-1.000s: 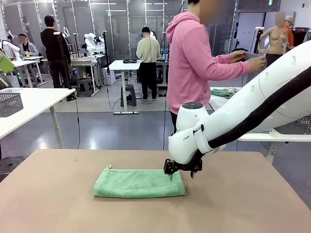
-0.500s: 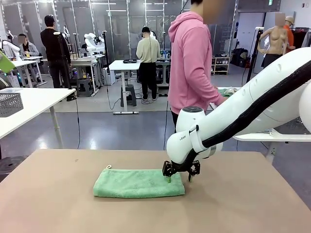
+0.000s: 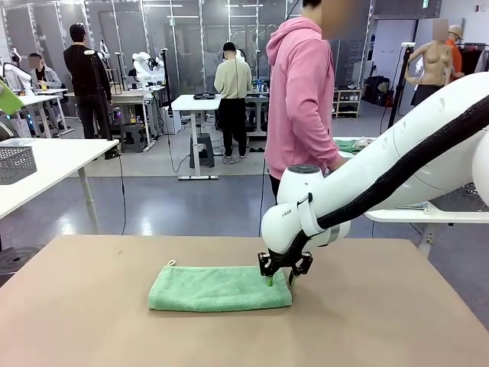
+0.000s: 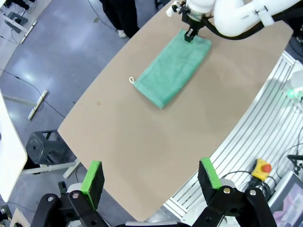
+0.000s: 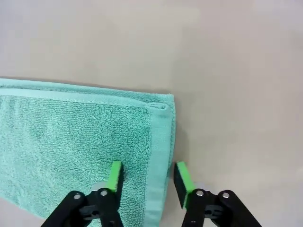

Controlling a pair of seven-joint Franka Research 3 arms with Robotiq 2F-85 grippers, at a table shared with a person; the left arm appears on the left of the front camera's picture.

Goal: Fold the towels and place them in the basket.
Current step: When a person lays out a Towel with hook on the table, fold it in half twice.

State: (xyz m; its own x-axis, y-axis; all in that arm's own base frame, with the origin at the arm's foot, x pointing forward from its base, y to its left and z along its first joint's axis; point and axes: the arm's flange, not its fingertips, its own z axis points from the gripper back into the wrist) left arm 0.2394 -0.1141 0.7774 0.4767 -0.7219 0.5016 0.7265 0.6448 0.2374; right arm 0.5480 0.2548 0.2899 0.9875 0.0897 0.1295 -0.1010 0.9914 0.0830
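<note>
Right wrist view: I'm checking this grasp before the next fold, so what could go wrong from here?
The right gripper straddles only the hem at the towel's short end, one pad on the terry, one over the table. Such a thin bite might catch just the top layer, or slip off. With the left gripper open and far away, a single hold could let the towel sag and fold skewed.

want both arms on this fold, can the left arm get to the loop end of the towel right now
Probably yes. The left end effector hangs open over the table, with nothing between it and the cord loop on the towel; the right end effector sits at the opposite end.
</note>
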